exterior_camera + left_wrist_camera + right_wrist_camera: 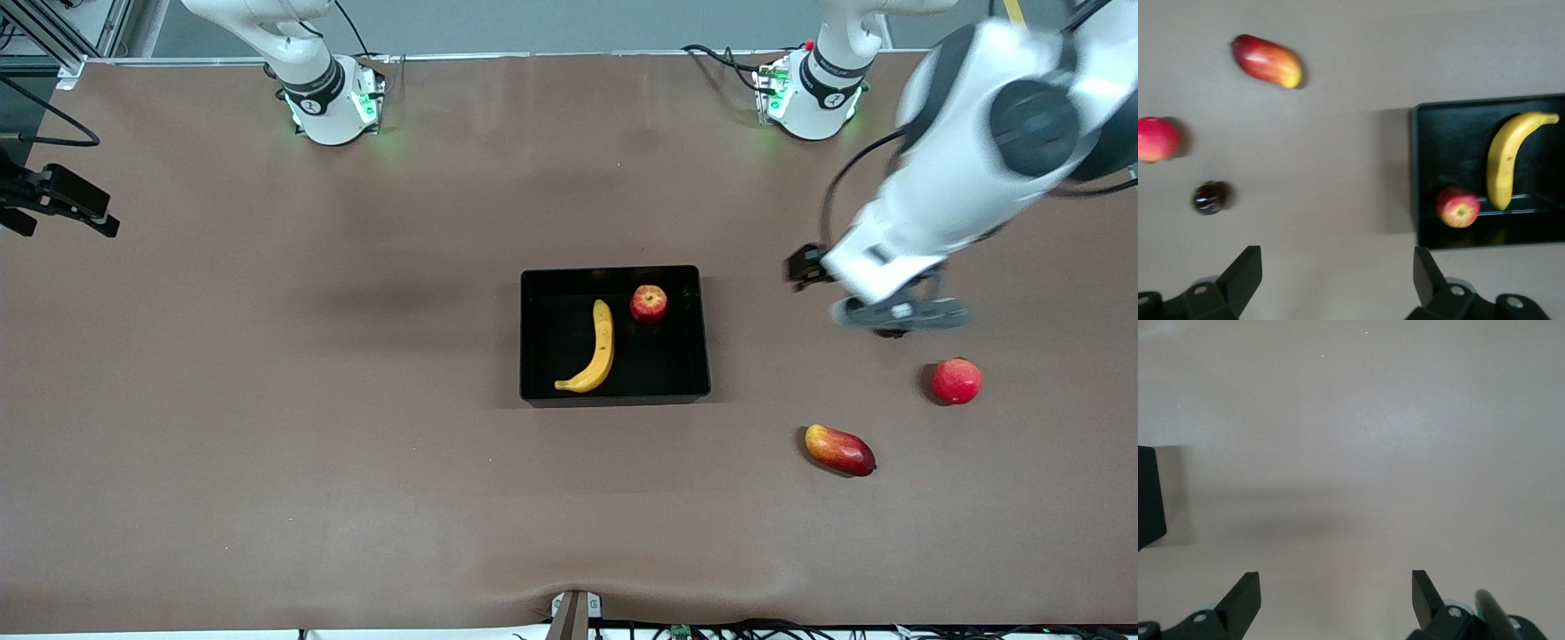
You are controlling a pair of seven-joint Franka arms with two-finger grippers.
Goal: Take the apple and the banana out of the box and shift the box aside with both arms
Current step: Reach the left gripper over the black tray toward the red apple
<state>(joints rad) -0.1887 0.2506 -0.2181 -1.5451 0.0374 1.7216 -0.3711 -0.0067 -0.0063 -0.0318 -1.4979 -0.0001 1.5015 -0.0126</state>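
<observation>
The box (613, 333) sits mid-bench with one apple (648, 303) and one banana (593, 349) inside; the apple lies farther from the front camera, just beside the banana's upper tip. The banana's long axis runs near-to-far. The left end effector (1338, 283), fingers apart and empty, hovers over bare bench toward the left arm's end, so the box lies sideways from it and this arm seems nearer the apple. The right end effector (1336, 603), also apart, waits over bare bench. Outside the box: one round red fruit (956, 380), one mango-like fruit (839, 450), one small dark object (1209, 197).
</observation>
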